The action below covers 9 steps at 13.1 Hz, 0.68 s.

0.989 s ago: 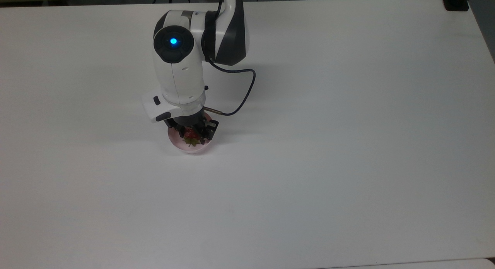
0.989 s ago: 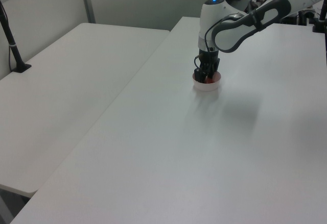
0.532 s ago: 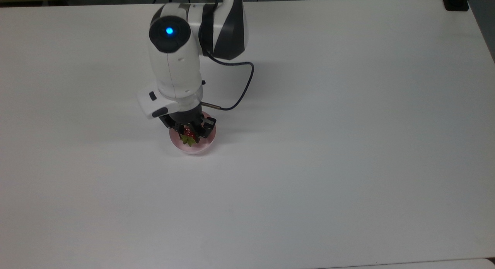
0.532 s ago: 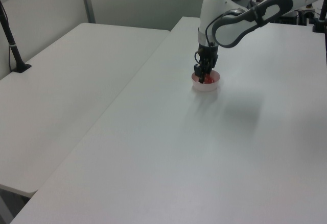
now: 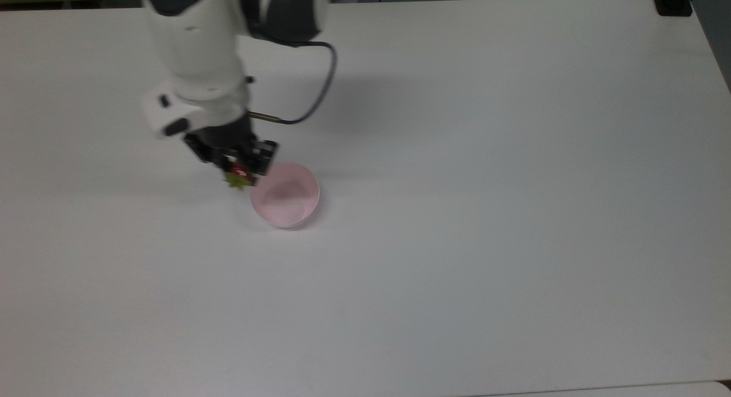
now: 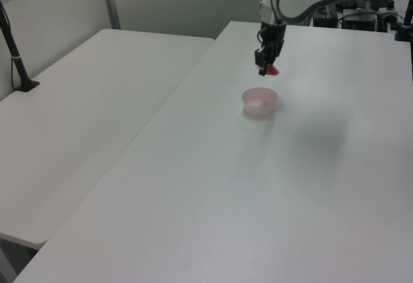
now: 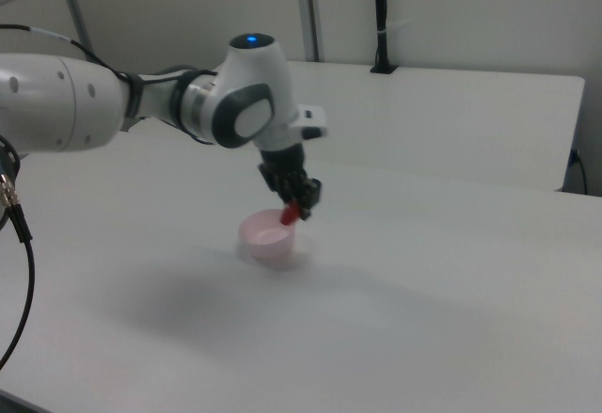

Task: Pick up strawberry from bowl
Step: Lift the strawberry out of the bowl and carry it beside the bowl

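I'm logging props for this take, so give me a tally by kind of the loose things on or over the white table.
Strawberry: 1, the strawberry, held in the gripper above the table.
Bowl: 1, the pink bowl, standing on the table with nothing in it.
Total: 2

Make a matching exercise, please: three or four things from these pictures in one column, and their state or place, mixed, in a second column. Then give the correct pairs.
Things:
1. strawberry
2. bowl
3. gripper
4. cable

States or places:
A. shut on the fruit
B. empty, standing on the white table
C. dark, looping beside the arm
D. held in the air, above the table

Pairs: 1-D, 2-B, 3-A, 4-C
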Each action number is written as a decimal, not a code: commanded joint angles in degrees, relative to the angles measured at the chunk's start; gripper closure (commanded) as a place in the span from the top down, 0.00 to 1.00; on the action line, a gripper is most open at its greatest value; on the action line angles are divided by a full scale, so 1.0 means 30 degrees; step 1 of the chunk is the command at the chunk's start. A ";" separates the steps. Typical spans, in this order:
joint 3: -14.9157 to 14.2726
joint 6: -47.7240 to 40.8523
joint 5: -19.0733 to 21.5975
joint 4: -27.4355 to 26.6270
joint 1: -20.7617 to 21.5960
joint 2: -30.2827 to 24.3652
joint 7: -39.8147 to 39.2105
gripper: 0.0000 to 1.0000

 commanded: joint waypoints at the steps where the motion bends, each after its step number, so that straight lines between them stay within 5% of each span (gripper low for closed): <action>1: -0.1150 0.1094 0.0599 -0.0337 -0.1628 0.0632 -0.3139 0.25; 4: -0.1151 0.4606 0.0482 0.0041 -0.3360 0.2913 -0.3761 0.26; 9: -0.1004 0.6487 0.0453 0.1068 -0.3540 0.4733 -0.1042 0.28</action>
